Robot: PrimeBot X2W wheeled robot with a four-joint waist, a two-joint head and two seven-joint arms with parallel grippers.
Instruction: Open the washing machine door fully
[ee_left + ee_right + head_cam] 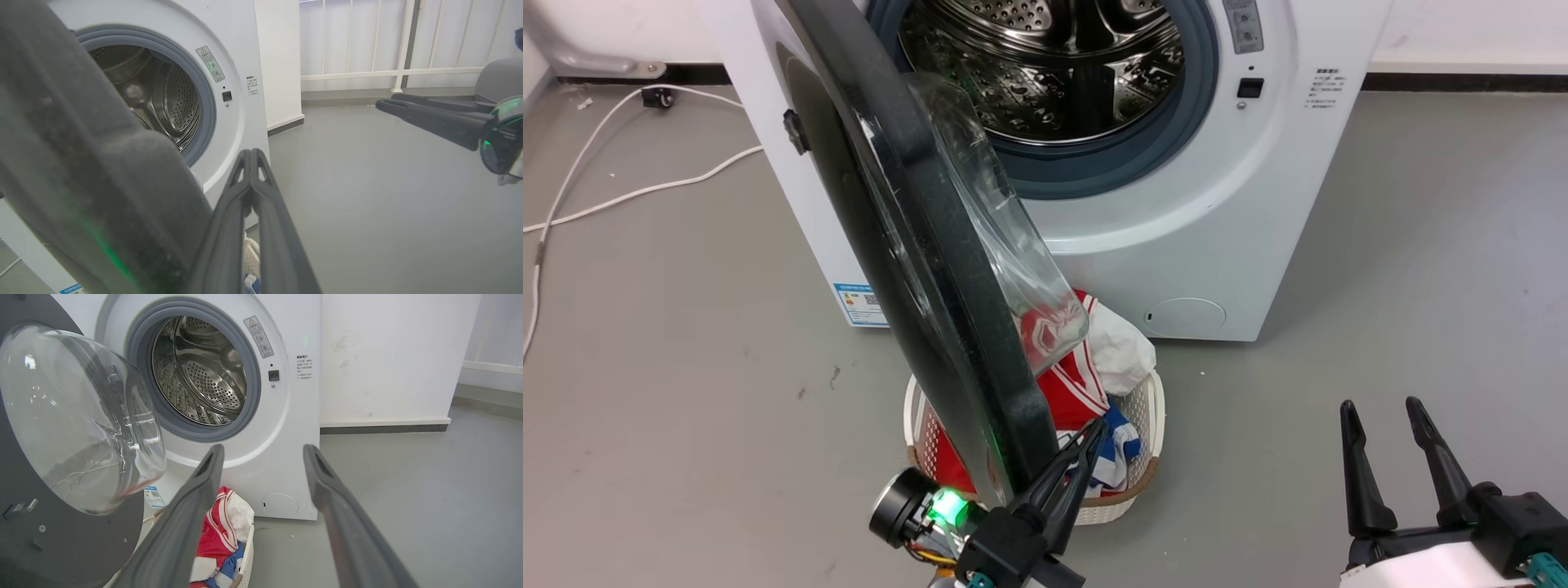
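The white washing machine stands at the top of the head view, its steel drum exposed. The black washing machine door is swung out towards me, nearly edge-on, with its glass bowl facing right. My left gripper is shut with nothing between its fingers, tips close against the inner side of the door's lower rim. In the left wrist view the door looms blurred just left of the left gripper. My right gripper hangs open over bare floor, well right of the door.
A white laundry basket of red, white and blue clothes sits on the floor under the door, in front of the machine. A white cable trails across the floor at the left. Grey floor lies open to the right, and a white railing stands beyond.
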